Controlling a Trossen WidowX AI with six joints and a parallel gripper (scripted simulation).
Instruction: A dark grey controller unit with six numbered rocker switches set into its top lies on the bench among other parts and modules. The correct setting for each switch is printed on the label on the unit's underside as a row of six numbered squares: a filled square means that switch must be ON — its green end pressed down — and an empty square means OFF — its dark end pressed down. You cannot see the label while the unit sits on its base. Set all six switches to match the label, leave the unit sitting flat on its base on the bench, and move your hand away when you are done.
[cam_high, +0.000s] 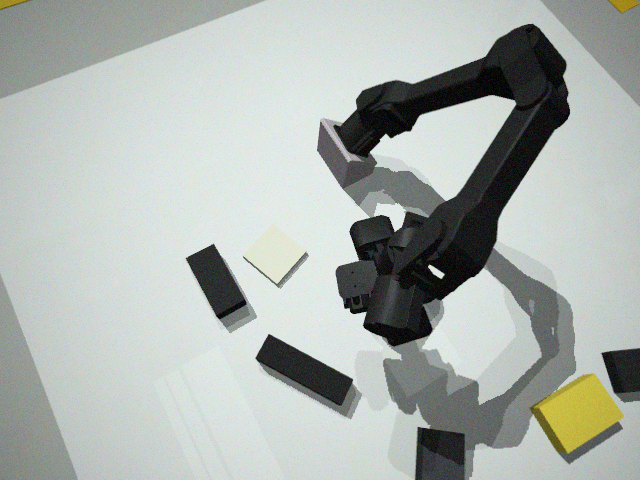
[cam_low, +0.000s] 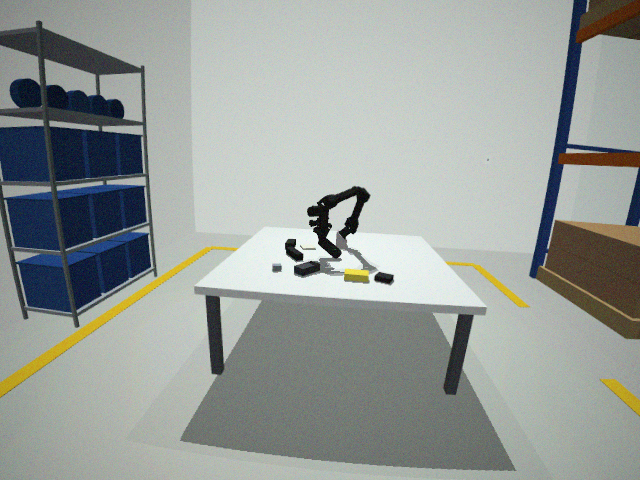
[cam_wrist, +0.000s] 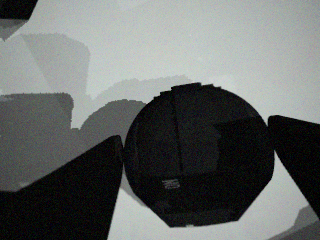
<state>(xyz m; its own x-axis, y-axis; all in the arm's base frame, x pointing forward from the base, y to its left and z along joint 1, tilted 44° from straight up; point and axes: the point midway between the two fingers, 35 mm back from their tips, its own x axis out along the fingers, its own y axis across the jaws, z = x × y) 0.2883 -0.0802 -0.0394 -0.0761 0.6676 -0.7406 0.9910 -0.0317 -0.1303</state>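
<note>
My gripper (cam_wrist: 193, 134) hangs over the bench, a finger on each side of a dark, rounded unit (cam_wrist: 200, 155) (cam_low: 329, 247). The fingertips meet its left and right sides, so the gripper looks shut on it. The unit hangs tilted, above its shadow. A tiny pale mark shows low on the face toward the wrist camera. I cannot make out rocker switches, green ends or a row of label squares in any view, so I cannot tell any switch's setting or confirm that this is the controller.
Dark blocks (cam_high: 216, 281) (cam_high: 305, 369) (cam_high: 440, 454) (cam_high: 625, 370) and a cream square (cam_high: 275, 254) lie on the bench. A yellow block (cam_high: 578, 414) (cam_low: 356, 275) lies near the right, and a small grey block (cam_low: 277, 267) toward the front left. The arm's base block (cam_high: 336, 157) stands behind.
</note>
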